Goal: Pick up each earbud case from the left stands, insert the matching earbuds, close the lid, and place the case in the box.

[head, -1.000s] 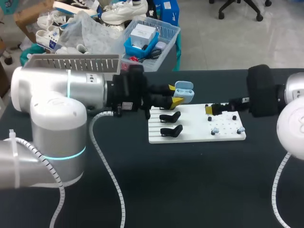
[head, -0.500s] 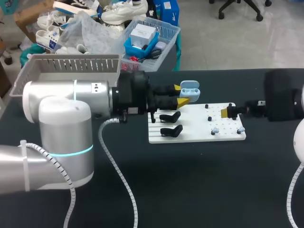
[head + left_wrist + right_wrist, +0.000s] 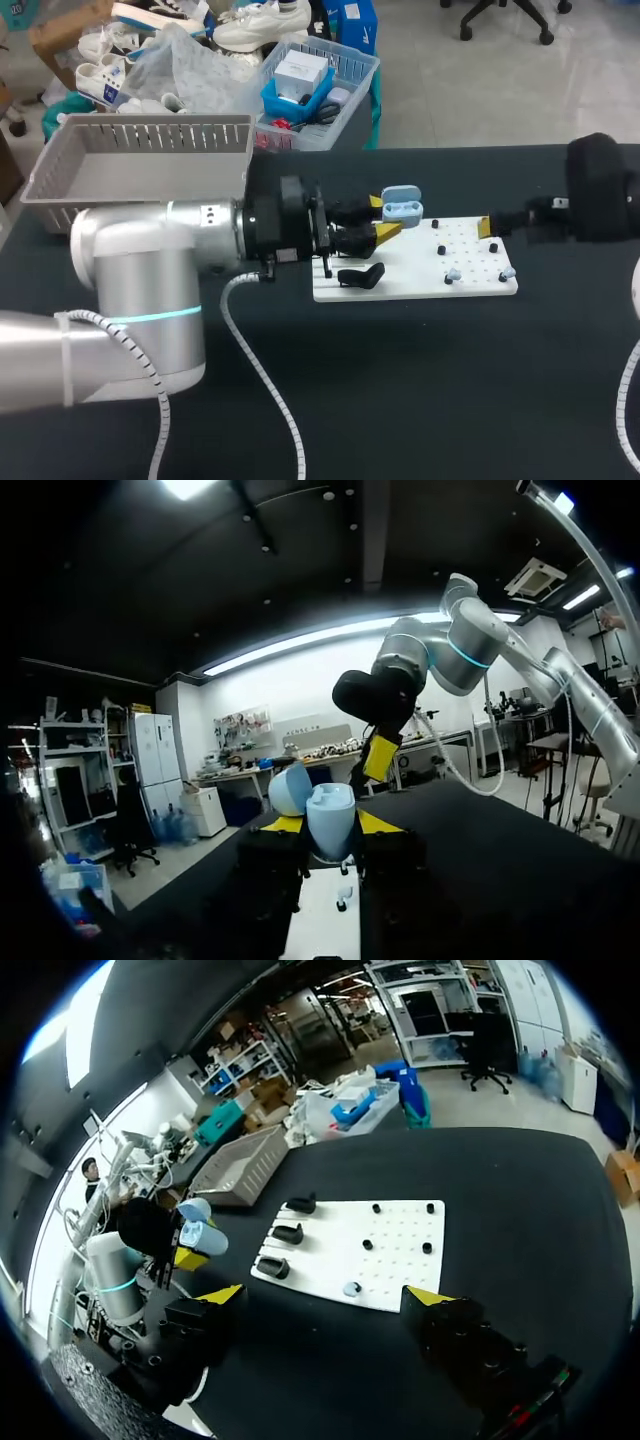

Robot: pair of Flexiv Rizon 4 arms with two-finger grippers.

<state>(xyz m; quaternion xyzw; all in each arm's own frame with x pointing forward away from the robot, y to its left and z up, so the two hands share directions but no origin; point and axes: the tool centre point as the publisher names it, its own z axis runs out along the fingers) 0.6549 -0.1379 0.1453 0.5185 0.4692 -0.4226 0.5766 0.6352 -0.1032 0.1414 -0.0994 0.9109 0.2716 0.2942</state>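
My left gripper (image 3: 378,220) is shut on a light blue earbud case (image 3: 402,207) with its lid open, held above the left part of the white board (image 3: 415,285). In the left wrist view the case (image 3: 330,820) sits between the yellow tips, its lid (image 3: 290,788) tipped back. Black stands (image 3: 287,1232) line the board's left side. Two small light blue earbuds (image 3: 453,273) (image 3: 507,271) rest among black pegs (image 3: 444,250). My right gripper (image 3: 487,228) is open and empty at the board's right end; its own view shows the tips (image 3: 326,1295) wide apart over one earbud (image 3: 351,1288).
A grey slatted basket (image 3: 140,160) stands at the table's back left, beside my left arm. The dark tabletop (image 3: 400,380) stretches in front of the board.
My left gripper has carried the case to the right, further over the board. My right gripper has drawn back to the right, off the pegs to the board's right end.
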